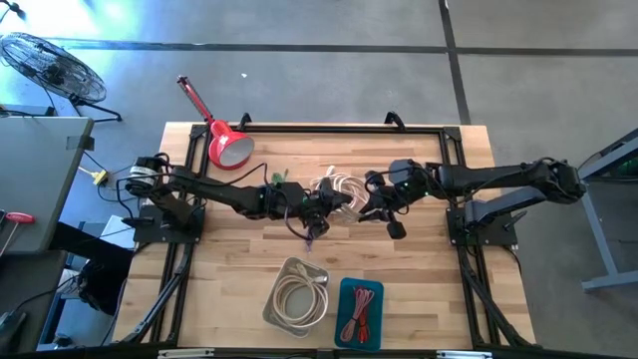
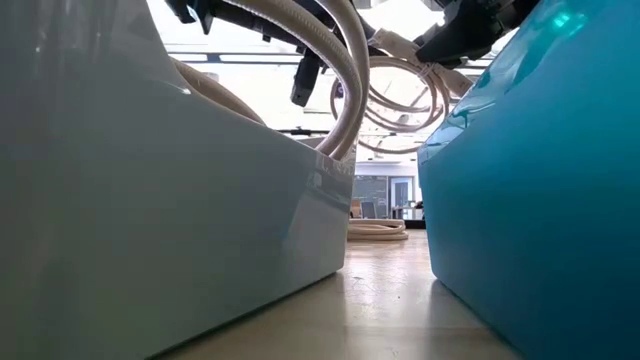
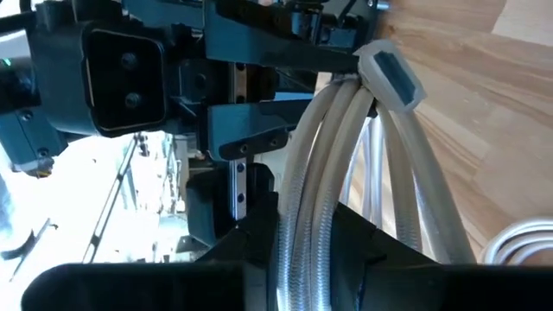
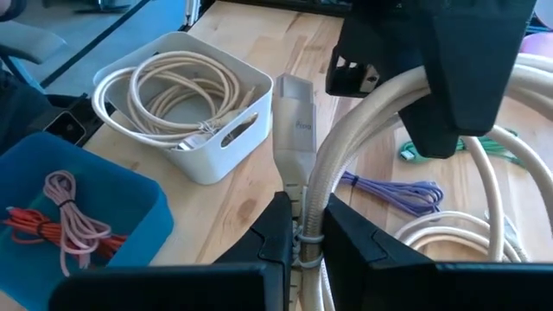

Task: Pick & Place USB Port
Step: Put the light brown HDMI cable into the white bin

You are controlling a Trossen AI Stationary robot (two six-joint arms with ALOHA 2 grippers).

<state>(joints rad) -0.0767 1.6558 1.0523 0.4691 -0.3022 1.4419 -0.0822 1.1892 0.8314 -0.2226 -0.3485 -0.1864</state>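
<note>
My left gripper (image 1: 317, 217) and right gripper (image 1: 377, 207) meet at the centre of the high view, both clamped on one white USB cable (image 1: 339, 189) held off the table. In the right wrist view my fingers (image 4: 278, 226) pinch the cord just below its plug (image 4: 294, 112). Step in hand: handover or carry, I judge. The white bin (image 1: 297, 294), lower centre, already holds a coiled cable; the blue bin (image 1: 359, 313) beside it holds red and pink cords. Next move calls for one gripper releasing, then lowering the cable into the white bin without snagging loops
</note>
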